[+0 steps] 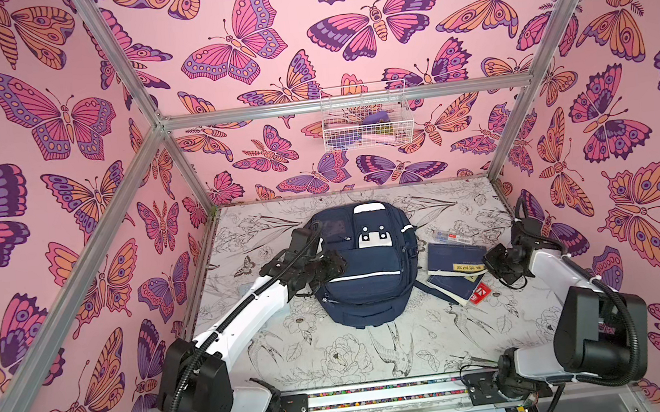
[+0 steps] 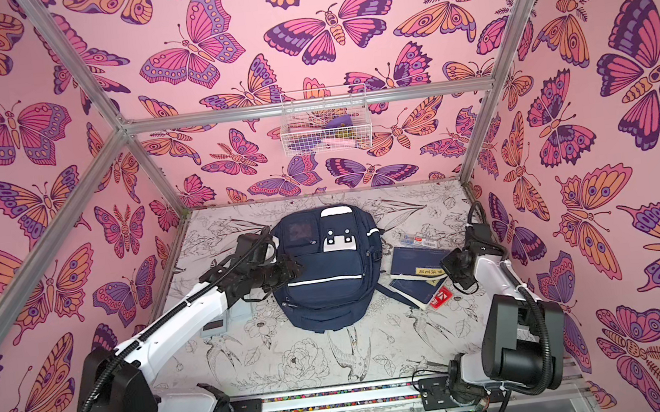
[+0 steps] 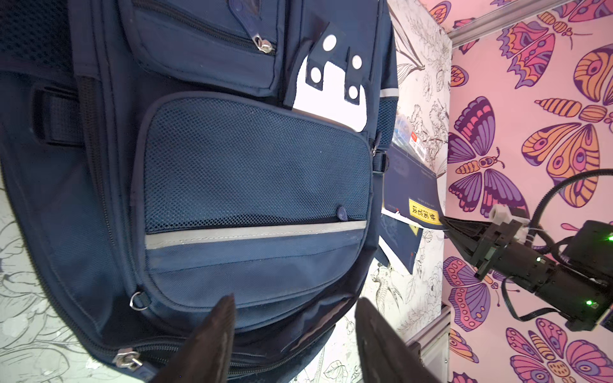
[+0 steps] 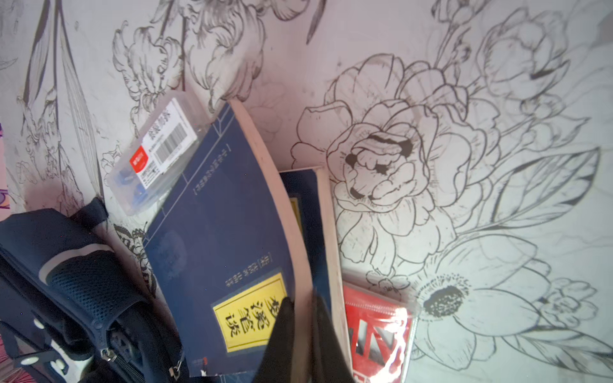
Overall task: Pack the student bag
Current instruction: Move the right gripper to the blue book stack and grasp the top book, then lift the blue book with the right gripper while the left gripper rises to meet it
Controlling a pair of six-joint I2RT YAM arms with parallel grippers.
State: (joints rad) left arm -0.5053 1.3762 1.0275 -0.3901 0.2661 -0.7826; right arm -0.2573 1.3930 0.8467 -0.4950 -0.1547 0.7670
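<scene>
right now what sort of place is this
Most likely a robot test cell, not a classroom: an aluminium frame and butterfly-print panels box in one table, the left arm and right arm sit on a rail at its front edge, and the student bag lies beside a navy book.

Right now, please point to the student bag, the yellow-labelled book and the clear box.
student bag point(image 1: 363, 262): in a top view, front pocket fabric.
yellow-labelled book point(image 4: 215, 215): right wrist view, blue cover.
clear box point(image 4: 162, 146): right wrist view, barcode sticker.
</scene>
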